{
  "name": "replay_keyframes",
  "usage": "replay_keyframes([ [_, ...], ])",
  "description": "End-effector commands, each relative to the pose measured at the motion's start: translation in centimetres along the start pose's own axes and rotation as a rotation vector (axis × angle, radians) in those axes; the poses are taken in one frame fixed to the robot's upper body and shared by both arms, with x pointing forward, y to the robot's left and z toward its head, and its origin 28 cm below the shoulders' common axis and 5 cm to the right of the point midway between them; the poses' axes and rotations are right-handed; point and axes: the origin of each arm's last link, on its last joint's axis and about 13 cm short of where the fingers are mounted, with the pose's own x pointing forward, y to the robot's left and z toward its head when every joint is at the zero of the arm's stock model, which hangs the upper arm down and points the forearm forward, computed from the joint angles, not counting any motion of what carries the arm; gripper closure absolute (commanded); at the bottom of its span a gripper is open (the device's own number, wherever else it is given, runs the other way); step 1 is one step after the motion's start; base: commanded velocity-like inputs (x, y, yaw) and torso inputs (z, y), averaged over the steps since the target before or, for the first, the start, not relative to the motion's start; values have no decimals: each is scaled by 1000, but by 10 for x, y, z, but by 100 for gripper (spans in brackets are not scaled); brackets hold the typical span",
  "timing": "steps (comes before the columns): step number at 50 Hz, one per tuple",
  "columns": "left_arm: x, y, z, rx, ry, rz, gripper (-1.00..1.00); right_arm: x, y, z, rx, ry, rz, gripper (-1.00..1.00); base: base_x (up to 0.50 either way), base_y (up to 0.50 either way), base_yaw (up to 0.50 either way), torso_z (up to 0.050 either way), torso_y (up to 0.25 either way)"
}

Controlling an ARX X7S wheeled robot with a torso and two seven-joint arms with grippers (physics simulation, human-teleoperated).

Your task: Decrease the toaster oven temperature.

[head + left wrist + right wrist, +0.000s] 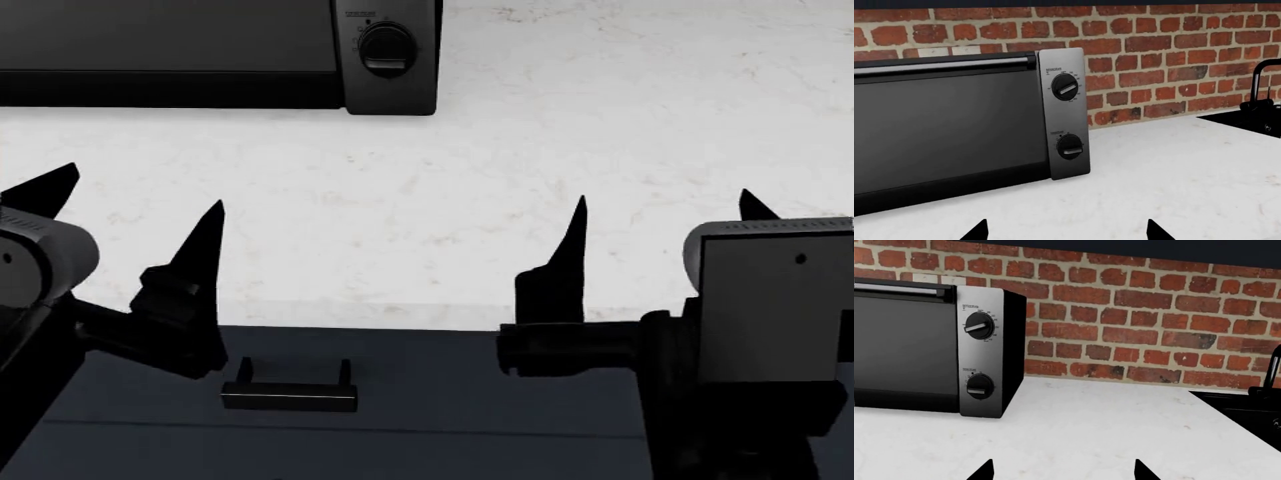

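Note:
The black toaster oven [941, 130] stands on the white counter against the brick wall, with a dark glass door and a grey control panel [1066, 115]. The upper knob [1067, 90], ringed by black numbers, sits above a lower knob [1069, 146]. The oven also shows in the right wrist view [907, 340] with its upper knob [977, 326], and at the top of the head view [200, 50]. My left gripper [127, 225] and right gripper [663, 225] are both open and empty, held above the counter's front edge, well short of the oven.
White counter [561, 140] spreads between the grippers and the oven. A black sink with a faucet [1261, 100] lies to the right, also in the right wrist view [1254, 405]. A dark drawer handle [288, 390] shows below the counter edge.

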Motion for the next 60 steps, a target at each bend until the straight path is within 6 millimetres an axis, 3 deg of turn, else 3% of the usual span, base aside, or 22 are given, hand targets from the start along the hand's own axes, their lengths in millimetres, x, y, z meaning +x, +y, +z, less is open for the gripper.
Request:
replay_keyframes([
  [1,13,5,20,-44,-26,33,-100,2,-16,27,12,-55,-49,-100,0,0,0,0,0],
  [13,14,5,34,-99,-6,-6,-100,-4,-30,57,-15,-82,-107,-100,0,0,0,0,0],
  [33,7,5,30,-104,-11,-19,-100,-8,-25,54,-7,-101,-55,-100,99,-177,0,0,0],
  [60,7,4,28,-96,-4,-31,-100,-11,-22,51,-6,-131,12,-100,394,-67,0,0,0],
])
